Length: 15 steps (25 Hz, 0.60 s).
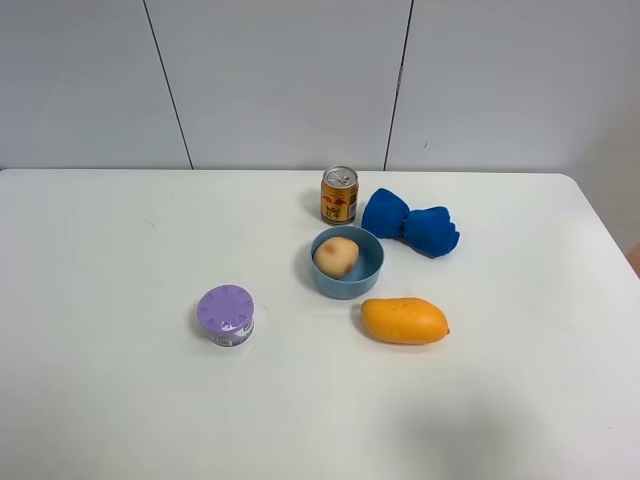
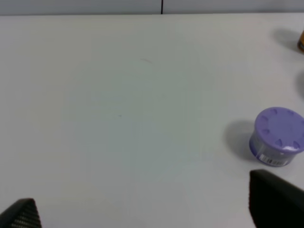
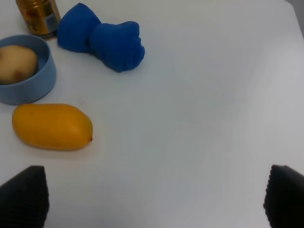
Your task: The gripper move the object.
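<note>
The small tan-yellow potato [image 1: 336, 256] with a reddish blotch lies inside the blue bowl [image 1: 370, 276] at the table's middle; the right wrist view shows it too [image 3: 16, 64] in the bowl [image 3: 33, 83]. No arm shows in the exterior view. My left gripper [image 2: 142, 216] is open over bare table, only its black fingertips [image 2: 275, 199] showing, with nothing between them. My right gripper [image 3: 154, 199] is open and empty, its fingertips [image 3: 23, 197] wide apart, well short of the bowl.
An orange mango [image 1: 404, 320] lies just in front of the bowl. A gold can [image 1: 339, 194] and a blue cloth [image 1: 410, 224] sit behind it. A purple-lidded round container [image 1: 226, 315] stands to the left, also in the left wrist view [image 2: 278, 135].
</note>
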Each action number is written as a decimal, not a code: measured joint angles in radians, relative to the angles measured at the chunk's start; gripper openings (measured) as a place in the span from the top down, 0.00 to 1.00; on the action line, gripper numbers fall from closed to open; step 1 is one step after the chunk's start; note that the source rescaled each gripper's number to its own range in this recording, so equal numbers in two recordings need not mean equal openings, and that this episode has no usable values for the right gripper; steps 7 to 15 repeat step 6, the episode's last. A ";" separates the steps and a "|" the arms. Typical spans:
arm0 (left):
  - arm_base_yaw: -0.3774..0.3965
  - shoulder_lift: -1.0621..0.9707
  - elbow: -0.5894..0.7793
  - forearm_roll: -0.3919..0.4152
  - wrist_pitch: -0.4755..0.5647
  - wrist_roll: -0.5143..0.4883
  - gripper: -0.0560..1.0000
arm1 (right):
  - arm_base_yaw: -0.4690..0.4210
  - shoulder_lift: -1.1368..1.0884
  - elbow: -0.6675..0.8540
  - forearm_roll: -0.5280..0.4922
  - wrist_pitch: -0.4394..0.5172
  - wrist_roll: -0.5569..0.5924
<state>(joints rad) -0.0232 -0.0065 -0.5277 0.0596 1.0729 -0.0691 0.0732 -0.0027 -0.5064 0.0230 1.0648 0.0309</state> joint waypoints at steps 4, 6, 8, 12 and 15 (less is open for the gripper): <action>0.000 0.000 0.000 0.000 0.000 0.000 0.00 | 0.000 0.000 0.000 0.000 0.000 0.000; 0.000 0.000 0.000 0.001 0.000 0.000 0.00 | 0.000 0.000 0.000 0.000 0.000 0.000; 0.000 0.000 0.000 0.001 0.000 0.000 0.00 | 0.000 0.000 0.000 0.000 0.000 0.000; 0.000 0.000 0.000 0.001 0.000 0.000 0.00 | 0.000 0.000 0.000 0.000 0.000 0.000; 0.000 0.000 0.000 0.001 0.000 0.000 0.00 | 0.000 0.000 0.000 0.000 0.000 0.000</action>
